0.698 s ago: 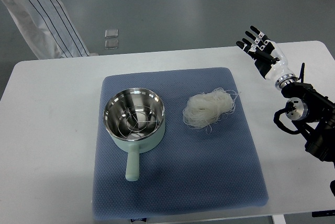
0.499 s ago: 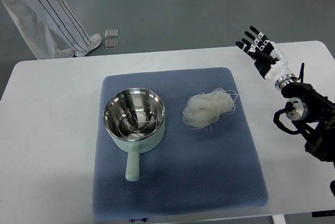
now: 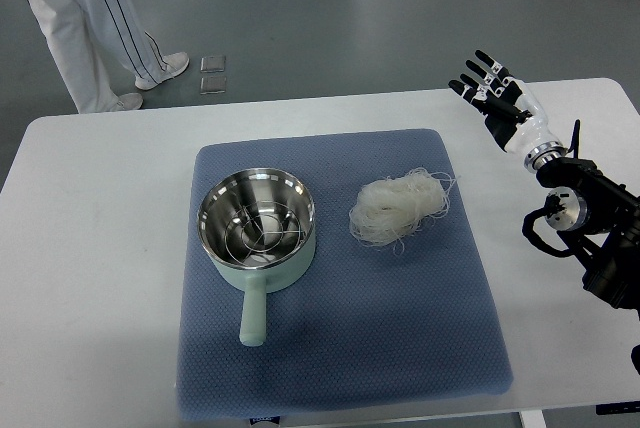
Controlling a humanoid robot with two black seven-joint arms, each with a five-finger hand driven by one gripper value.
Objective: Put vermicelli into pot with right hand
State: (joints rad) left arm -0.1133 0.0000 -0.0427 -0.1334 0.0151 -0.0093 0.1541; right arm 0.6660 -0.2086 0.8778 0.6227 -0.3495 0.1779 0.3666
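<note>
vermicelli (image 3: 398,208) on mat, right robot hand (image 3: 496,98) well apart

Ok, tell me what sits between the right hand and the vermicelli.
Nothing. In the top view, only bare white table and a strip of blue mat separate the open right hand from the vermicelli.
</note>
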